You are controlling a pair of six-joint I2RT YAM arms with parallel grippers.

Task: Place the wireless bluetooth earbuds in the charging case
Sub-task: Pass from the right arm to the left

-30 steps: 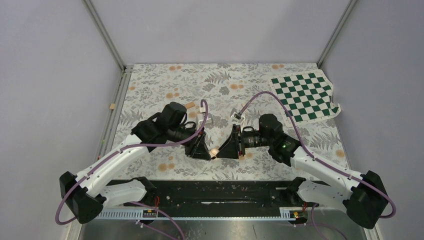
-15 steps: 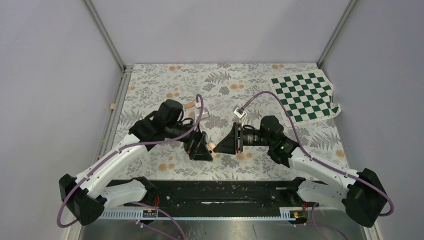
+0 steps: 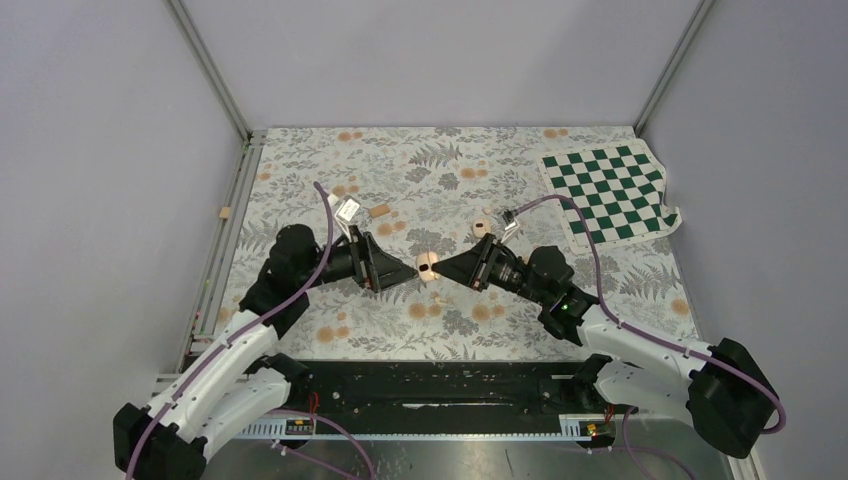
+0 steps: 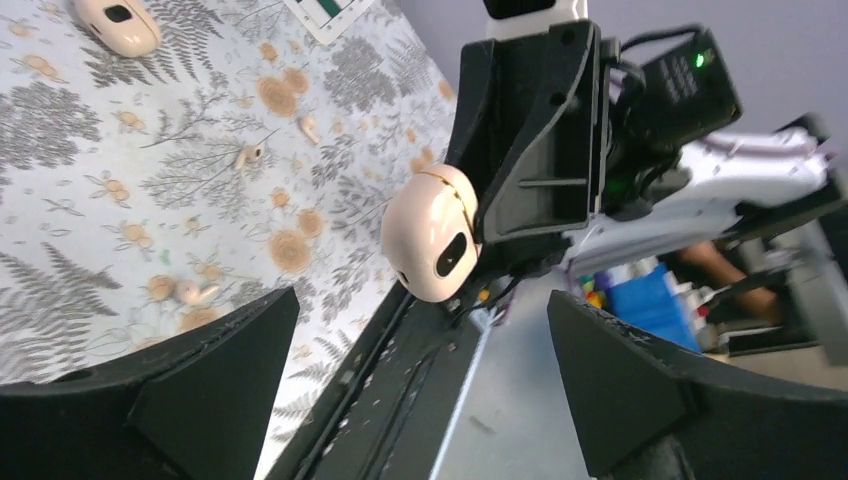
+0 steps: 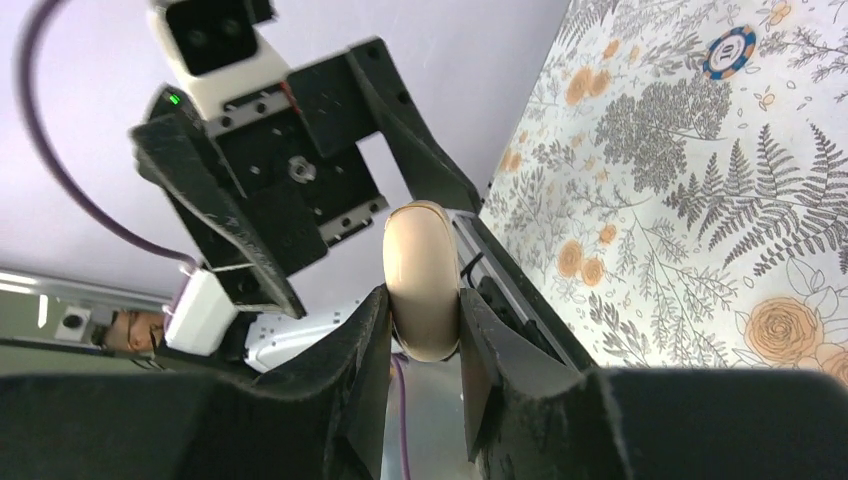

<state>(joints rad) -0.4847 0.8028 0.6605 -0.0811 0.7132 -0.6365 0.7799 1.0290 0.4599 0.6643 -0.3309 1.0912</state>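
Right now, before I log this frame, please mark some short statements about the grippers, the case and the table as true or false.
1. The right gripper is clamped on the case. True.
2. An earbud lies loose on the table. True.
3. The left gripper is shut on an earbud. False: its fingers stand wide apart, with nothing between them.
4. The case rests on the table. False: the right gripper holds it up off the table.
5. A checkered cloth lies at the table's far right corner. True.
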